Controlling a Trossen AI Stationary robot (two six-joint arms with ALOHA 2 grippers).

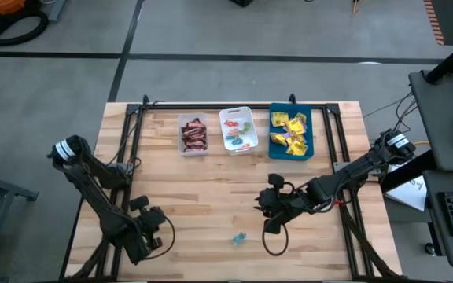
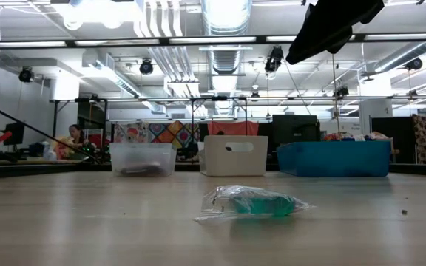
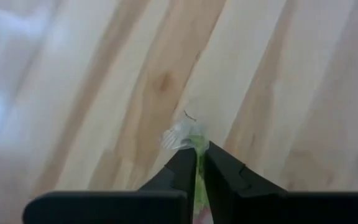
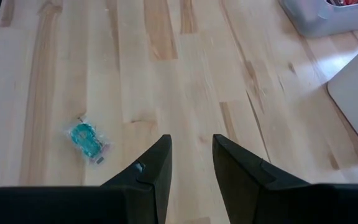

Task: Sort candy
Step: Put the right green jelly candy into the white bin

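Currently the left gripper (image 3: 197, 163) sits low over the near-left part of the bench (image 1: 211, 189), its fingers pressed together on a small green wrapped candy (image 3: 186, 137); the clear wrapper twist sticks out past the fingertips, and a green strip shows in the slit between them. From above, this gripper (image 1: 149, 236) hides the piece it holds.

Right gripper (image 4: 191, 155) hovers over mid-bench, right of centre (image 1: 272, 206), fingers parted a little with nothing between them, bare wood below.

One teal candy (image 1: 238, 237) in clear wrap lies loose on the near part of the bench, between the two grippers, touching neither. It also shows in the low view (image 2: 261, 203) and the right wrist view (image 4: 86, 140).

Along the far edge, three trays in a row:
- clear tray (image 1: 193, 149): dark red-brown bars (image 1: 193, 134)
- white tray (image 1: 238, 148): small mixed pieces (image 1: 238, 134), red, green, teal
- blue tray (image 1: 276, 145): yellow packets (image 1: 292, 132)

Whether the held candy still touches the wood is hard to tell; the left wrist view is soft.
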